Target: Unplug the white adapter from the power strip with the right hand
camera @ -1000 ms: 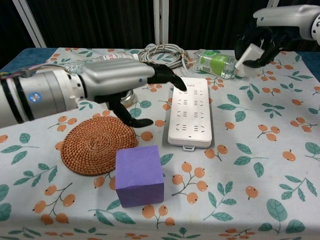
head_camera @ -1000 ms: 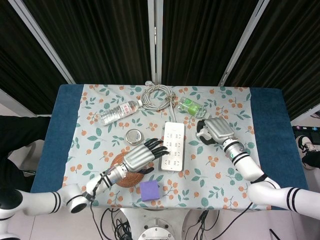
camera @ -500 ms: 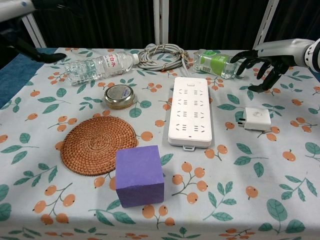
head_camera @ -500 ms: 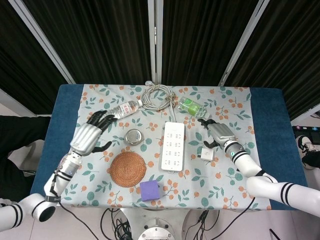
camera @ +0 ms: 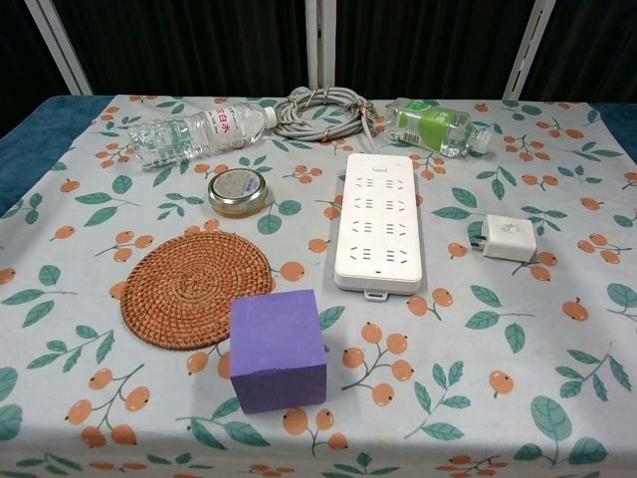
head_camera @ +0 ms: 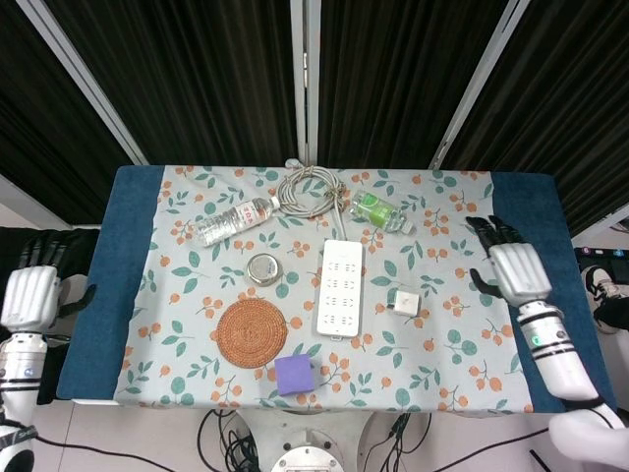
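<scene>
The white adapter (head_camera: 404, 301) (camera: 507, 238) lies on the flowered cloth to the right of the white power strip (head_camera: 338, 287) (camera: 375, 220), apart from it. Nothing is plugged into the strip. My right hand (head_camera: 515, 271) hovers over the blue table edge at the far right, fingers spread, holding nothing. My left hand (head_camera: 31, 290) is off the table's left edge, fingers apart and empty. Neither hand shows in the chest view.
A clear water bottle (head_camera: 233, 220), a coiled grey cable (head_camera: 310, 189) and a green-label bottle (head_camera: 379, 211) lie along the back. A small round tin (head_camera: 263, 268), a woven coaster (head_camera: 252, 333) and a purple cube (head_camera: 294, 375) sit left of the strip.
The right hand held the adapter up, set it down beside the strip, then drew back to the right edge. The left hand left the strip and withdrew off the table's left side.
</scene>
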